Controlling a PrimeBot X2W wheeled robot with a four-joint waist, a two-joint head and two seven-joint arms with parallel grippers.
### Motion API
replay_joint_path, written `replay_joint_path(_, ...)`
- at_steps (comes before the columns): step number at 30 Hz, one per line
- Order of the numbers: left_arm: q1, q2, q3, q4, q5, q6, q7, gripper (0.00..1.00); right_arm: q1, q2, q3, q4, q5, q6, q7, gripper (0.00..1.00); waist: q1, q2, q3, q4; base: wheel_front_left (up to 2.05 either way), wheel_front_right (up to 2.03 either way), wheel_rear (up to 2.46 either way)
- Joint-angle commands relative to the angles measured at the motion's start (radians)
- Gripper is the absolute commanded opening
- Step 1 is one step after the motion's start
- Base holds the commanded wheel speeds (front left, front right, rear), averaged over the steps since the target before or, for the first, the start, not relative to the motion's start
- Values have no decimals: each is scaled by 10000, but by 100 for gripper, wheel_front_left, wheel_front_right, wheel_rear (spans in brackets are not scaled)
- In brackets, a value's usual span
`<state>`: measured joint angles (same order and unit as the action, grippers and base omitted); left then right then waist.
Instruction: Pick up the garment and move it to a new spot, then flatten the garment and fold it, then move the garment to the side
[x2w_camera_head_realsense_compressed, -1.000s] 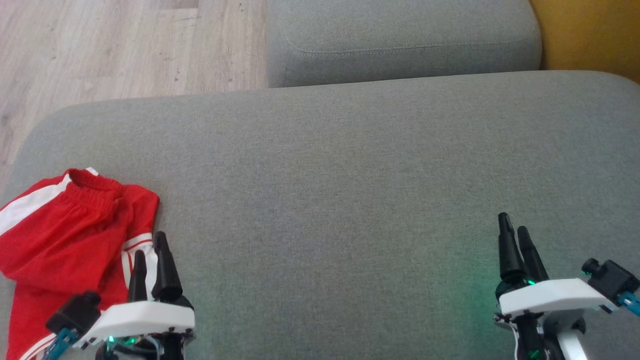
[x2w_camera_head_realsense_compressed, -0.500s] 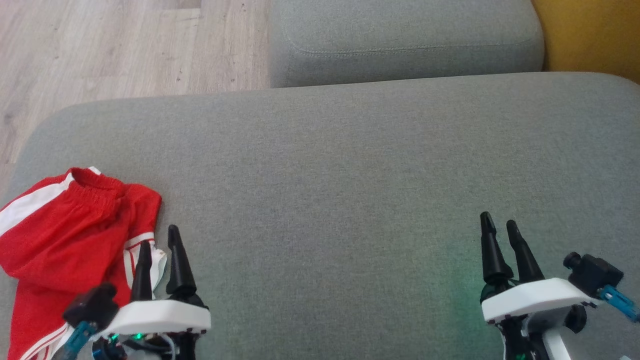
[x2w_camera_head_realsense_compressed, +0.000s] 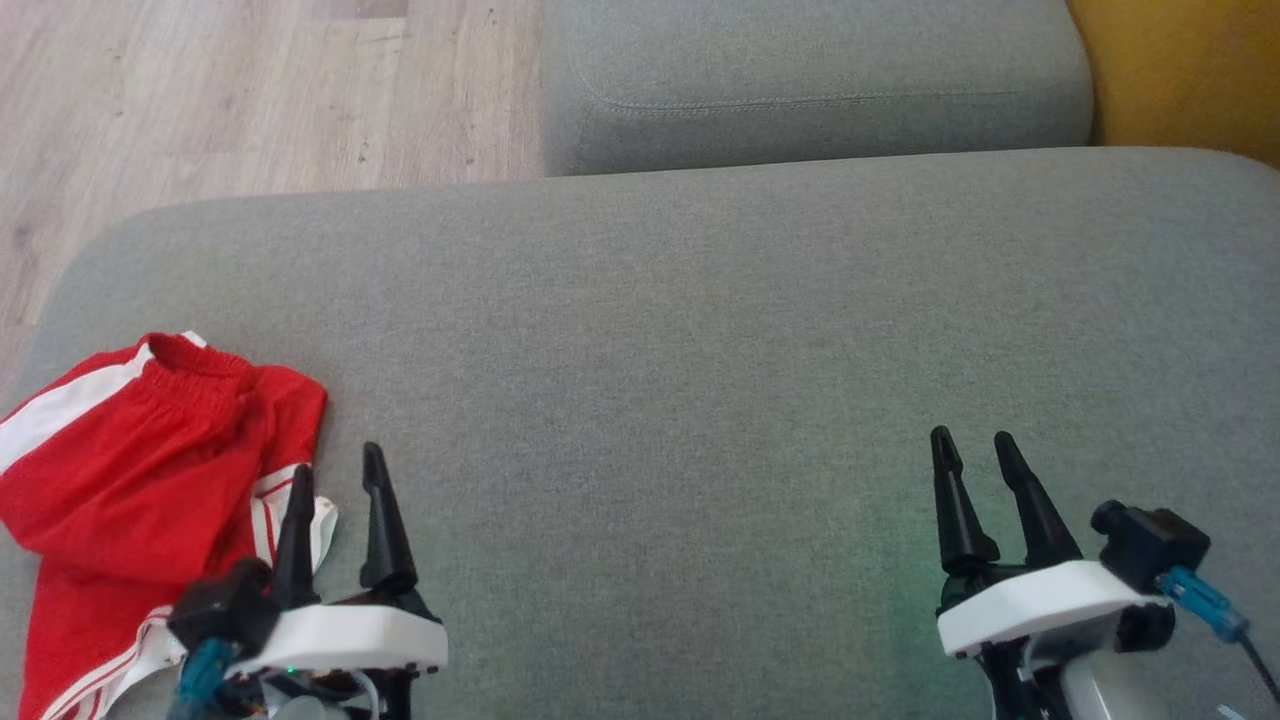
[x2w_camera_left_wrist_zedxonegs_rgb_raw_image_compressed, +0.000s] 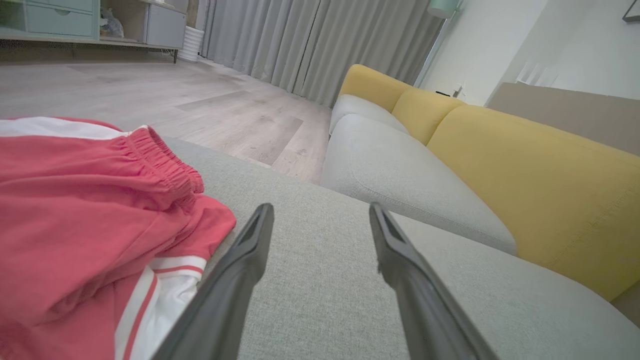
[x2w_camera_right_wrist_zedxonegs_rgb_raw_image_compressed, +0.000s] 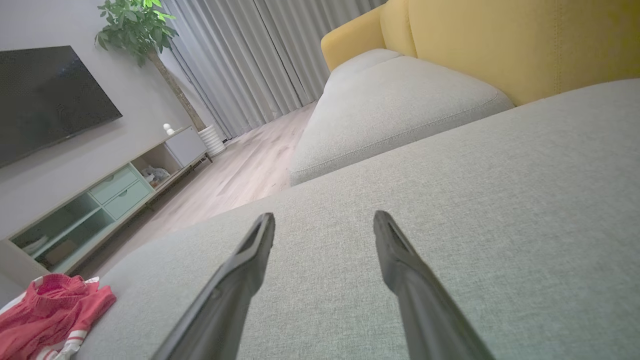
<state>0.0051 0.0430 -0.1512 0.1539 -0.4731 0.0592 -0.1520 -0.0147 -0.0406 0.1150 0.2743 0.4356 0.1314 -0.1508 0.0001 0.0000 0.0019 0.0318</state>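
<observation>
Left tool (x2w_camera_head_realsense_compressed: 336, 462): fingers apart, nothing between them, over grey cushion (x2w_camera_head_realsense_compressed: 650, 330). Shorts (x2w_camera_head_realsense_compressed: 130, 450): red, white stripes, crumpled on cushion, just left of left tool. Left finger overlaps white hem in head view; contact unclear. Right tool (x2w_camera_head_realsense_compressed: 971, 438): fingers apart, empty, shorts well to its left.

Broad grey woven-fabric sofa seat cushion (x2w_camera_head_realsense_compressed: 700, 330), rounded at the corners; crumpled red shorts with white side stripes (x2w_camera_head_realsense_compressed: 130, 470) lying at its left end, near the front edge.
</observation>
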Motion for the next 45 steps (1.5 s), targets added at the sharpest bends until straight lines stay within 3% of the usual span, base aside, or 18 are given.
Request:
replay_joint_path(1, -492, 57, 136, -429, 341, 85, -156, 100, -600, -76, 204, -296, -354, -6, -174, 100, -1, 0, 1, 8, 0, 0, 0)
replay_joint_path(34, -546, 72, -495, -127, 4277, 529, -1098, 100, -756, -97, -181, 285, -4396, -7, -1110, 100, -1, 0, -37, 2, 0, 0, 0)
replay_joint_path(45, -537, 72, -396, -34, 4339, 543, -1098, 100, -760, -97, -233, 325, -4347, -7, -1110, 100, -1, 0, -67, -7, 0, 0, 0)
